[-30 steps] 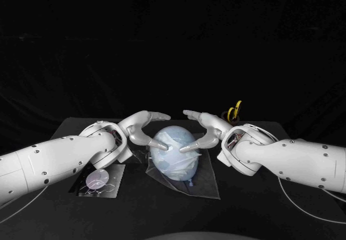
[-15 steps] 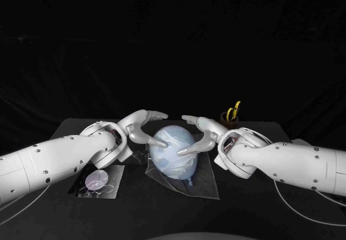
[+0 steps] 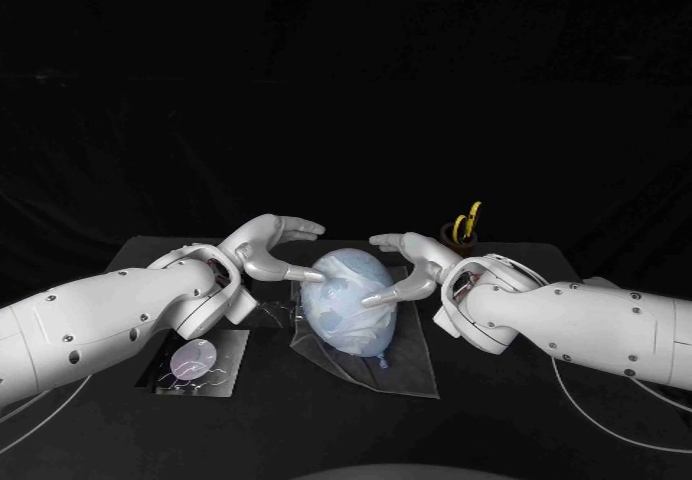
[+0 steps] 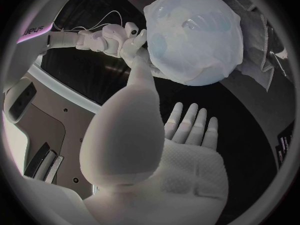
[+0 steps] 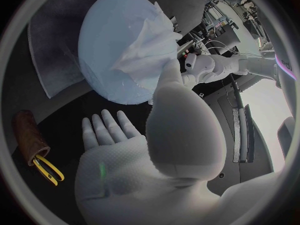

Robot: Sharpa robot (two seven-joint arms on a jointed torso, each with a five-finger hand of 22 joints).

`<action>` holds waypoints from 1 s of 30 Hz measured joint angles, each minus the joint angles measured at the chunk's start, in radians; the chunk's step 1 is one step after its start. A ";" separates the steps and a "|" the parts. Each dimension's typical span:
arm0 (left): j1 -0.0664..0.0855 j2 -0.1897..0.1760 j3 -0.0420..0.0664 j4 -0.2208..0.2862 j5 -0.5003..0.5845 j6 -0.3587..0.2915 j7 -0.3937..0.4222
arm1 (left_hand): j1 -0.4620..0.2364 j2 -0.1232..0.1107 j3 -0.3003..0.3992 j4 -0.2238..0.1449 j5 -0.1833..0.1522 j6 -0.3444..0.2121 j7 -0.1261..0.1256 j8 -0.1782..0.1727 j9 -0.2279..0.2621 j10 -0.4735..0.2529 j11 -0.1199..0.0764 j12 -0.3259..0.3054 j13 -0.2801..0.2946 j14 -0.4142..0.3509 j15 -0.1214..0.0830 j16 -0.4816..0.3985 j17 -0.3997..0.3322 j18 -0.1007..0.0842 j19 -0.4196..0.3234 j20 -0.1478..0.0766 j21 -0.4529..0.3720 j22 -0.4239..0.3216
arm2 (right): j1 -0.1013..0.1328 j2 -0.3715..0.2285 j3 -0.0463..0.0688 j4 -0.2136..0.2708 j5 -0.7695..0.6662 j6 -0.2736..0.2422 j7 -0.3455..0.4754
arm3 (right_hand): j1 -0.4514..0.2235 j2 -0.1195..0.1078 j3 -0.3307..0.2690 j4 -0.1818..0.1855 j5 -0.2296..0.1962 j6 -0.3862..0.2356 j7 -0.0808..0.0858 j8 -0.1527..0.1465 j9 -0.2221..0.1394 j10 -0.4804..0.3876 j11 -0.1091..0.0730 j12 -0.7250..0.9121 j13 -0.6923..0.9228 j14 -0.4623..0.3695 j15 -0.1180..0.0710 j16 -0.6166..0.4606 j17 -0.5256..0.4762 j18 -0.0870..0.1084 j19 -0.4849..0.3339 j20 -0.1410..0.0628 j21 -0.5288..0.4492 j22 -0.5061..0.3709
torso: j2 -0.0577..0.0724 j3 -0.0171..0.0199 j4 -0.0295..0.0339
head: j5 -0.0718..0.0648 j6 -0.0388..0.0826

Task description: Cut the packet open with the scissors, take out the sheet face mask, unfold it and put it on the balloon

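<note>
Touches opposite sides of the balloon (image 3: 346, 275) with a fingertip of left hand (image 3: 271, 255) and right hand (image 3: 411, 268), other fingers spread, gripping nothing. Lies on the table (image 3: 289, 420) under the sheet face mask (image 5: 145, 49), long axis running away from the robot, knot nearest.

Left hand (image 4: 156, 155): one finger stretched out with its tip against the side of the balloon (image 4: 194, 35), the other fingers (image 4: 187, 122) spread flat and clear of it. The sheet face mask (image 4: 209, 52) lies wrinkled over the balloon, with a grey cloth (image 4: 259, 52) under it on the black table (image 4: 250, 130). Right hand (image 4: 115, 37) is on the right side, fingertips at the balloon's edge.
</note>
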 measured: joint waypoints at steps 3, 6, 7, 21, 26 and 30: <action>0.000 -0.013 0.000 0.011 0.023 0.004 0.007 | -0.001 0.001 0.000 0.000 0.000 -0.004 0.001 0.000 -0.001 -0.009 -0.016 0.000 -0.001 -0.003 0.003 0.000 -0.001 0.000 0.000 0.000 0.000 0.000 | 0.000 -0.001 0.000 -0.003 0.005 0.001 0.001 | 0.000 0.000 0.000 0.000 0.000 0.004 -0.002 0.001 0.001 0.003 0.000 0.004 0.000 0.000 0.000 0.000 0.000 0.000 0.004 -0.004 0.000 0.000 | 0.000 -0.0003 0.0001 | -0.001 -0.001; -0.001 -0.020 0.000 0.017 0.030 0.008 0.006 | -0.017 -0.011 -0.004 0.003 0.000 -0.063 -0.004 -0.019 -0.019 -0.077 0.004 -0.013 -0.009 -0.055 0.000 -0.016 -0.013 -0.032 -0.005 0.004 0.000 -0.001 | 0.000 -0.002 0.000 -0.004 0.009 0.003 0.003 | 0.000 0.000 0.001 0.001 0.000 0.009 -0.001 0.007 0.002 0.008 0.000 0.004 0.001 0.003 0.000 0.000 0.000 0.000 0.004 -0.004 0.000 0.000 | 0.000 -0.0003 0.0006 | -0.001 -0.001; -0.001 -0.022 0.000 0.017 0.029 0.010 0.003 | -0.028 -0.011 -0.011 0.004 0.000 -0.085 -0.005 -0.028 -0.026 -0.107 0.011 -0.017 -0.012 -0.085 0.004 -0.025 -0.019 -0.036 -0.016 0.004 0.000 -0.003 | 0.000 -0.004 0.000 -0.004 0.010 0.004 0.003 | 0.000 0.000 0.003 0.003 0.000 0.011 -0.004 0.007 0.003 0.011 -0.003 0.004 0.001 0.007 0.000 0.000 0.001 0.000 0.004 -0.004 0.000 0.001 | 0.000 -0.0003 0.0008 | -0.001 -0.001; -0.020 0.033 -0.005 -0.010 -0.065 0.003 -0.124 | -0.112 -0.016 -0.011 0.003 0.000 -0.215 -0.018 -0.075 -0.067 -0.265 0.034 -0.024 -0.021 -0.211 0.021 -0.060 -0.048 -0.047 -0.024 0.006 -0.004 -0.005 | 0.000 -0.017 0.000 0.005 0.018 0.010 0.011 | 0.004 0.004 0.007 0.002 0.000 0.026 -0.001 0.016 0.007 0.018 -0.003 0.004 0.001 0.007 0.000 0.000 0.001 0.000 0.004 -0.004 0.000 0.001 | 0.000 -0.0009 -0.0004 | 0.007 -0.007; -0.021 0.046 -0.005 -0.011 -0.096 -0.005 -0.163 | -0.112 -0.016 -0.011 0.003 0.000 -0.215 -0.018 -0.075 -0.067 -0.268 0.037 -0.024 -0.021 -0.209 0.019 -0.060 -0.048 -0.047 -0.024 0.006 -0.004 -0.005 | 0.000 -0.020 0.000 0.006 0.019 0.011 0.013 | 0.008 0.008 0.011 0.000 0.000 0.030 0.002 0.016 0.009 0.023 0.002 0.004 0.001 0.007 0.000 0.000 0.001 0.000 0.004 -0.004 0.000 0.001 | 0.000 -0.0003 -0.0012 | 0.006 -0.011; -0.022 0.049 -0.005 -0.004 -0.118 -0.004 -0.184 | -0.112 -0.016 -0.011 0.003 0.000 -0.215 -0.018 -0.075 -0.066 -0.268 0.037 -0.024 -0.021 -0.197 0.020 -0.060 -0.046 -0.047 -0.024 0.006 -0.004 -0.005 | 0.000 -0.024 0.000 0.002 0.020 0.012 0.014 | 0.008 0.008 0.011 0.000 0.000 0.030 0.002 0.016 0.009 0.023 0.002 0.004 0.001 0.007 0.000 0.000 0.001 0.000 0.004 -0.004 0.000 0.001 | 0.000 0.0003 -0.0014 | 0.005 -0.014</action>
